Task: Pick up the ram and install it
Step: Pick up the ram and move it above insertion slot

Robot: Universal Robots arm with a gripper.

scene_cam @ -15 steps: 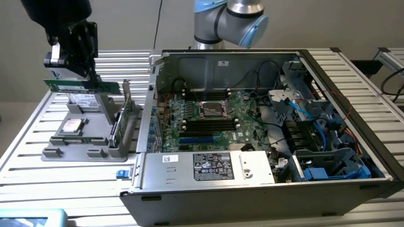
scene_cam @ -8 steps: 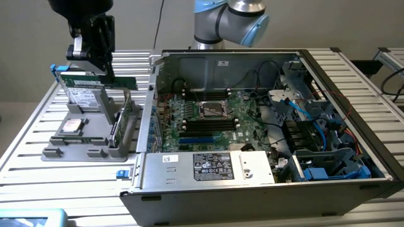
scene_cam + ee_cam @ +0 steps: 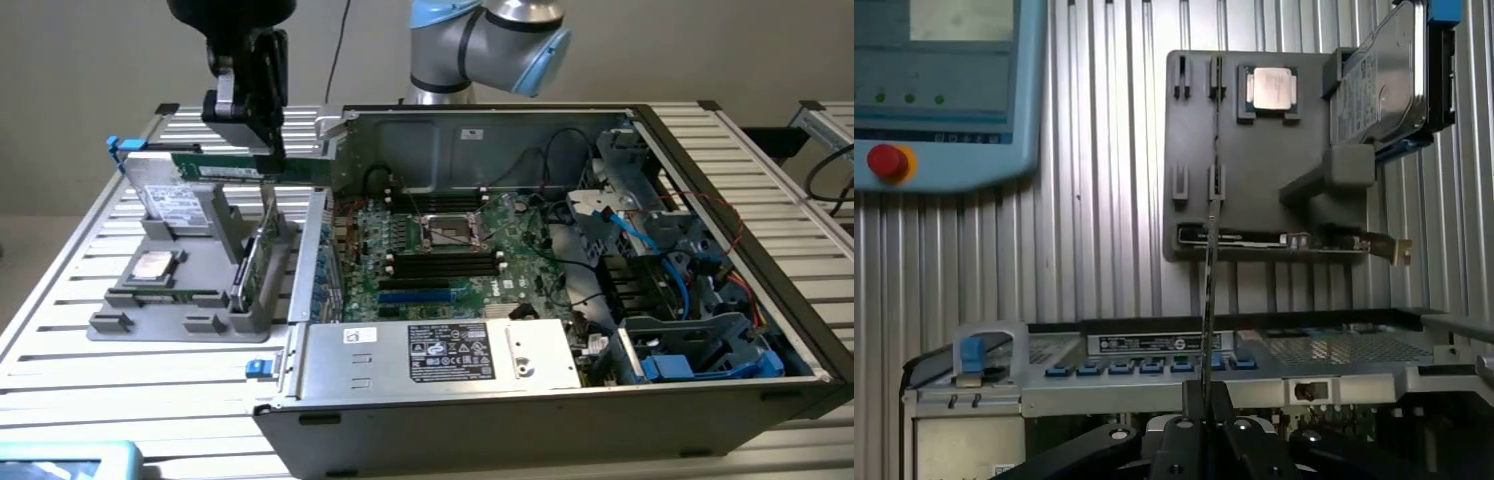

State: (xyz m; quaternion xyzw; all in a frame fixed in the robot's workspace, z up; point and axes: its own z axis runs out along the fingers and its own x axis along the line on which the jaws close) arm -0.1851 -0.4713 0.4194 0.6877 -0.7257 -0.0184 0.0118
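– Green board, thin as a ruler: is that the ram [image 3: 214,167], upper left of the exterior frame?
– Yes. The gripper [image 3: 272,163] is clamped narrowly on it, above the grey holder [image 3: 147,322].
– Why hold it level?
– Probably so its long edge can line up with the black motherboard slots [image 3: 441,263] at centre frame, inside the open case [image 3: 561,430]. It isn't seated yet.

You get soft, even light with faint shadows: the ribbed counter [image 3: 134,385] gleams pale, while the computer case [image 3: 534,440] is dim inside.
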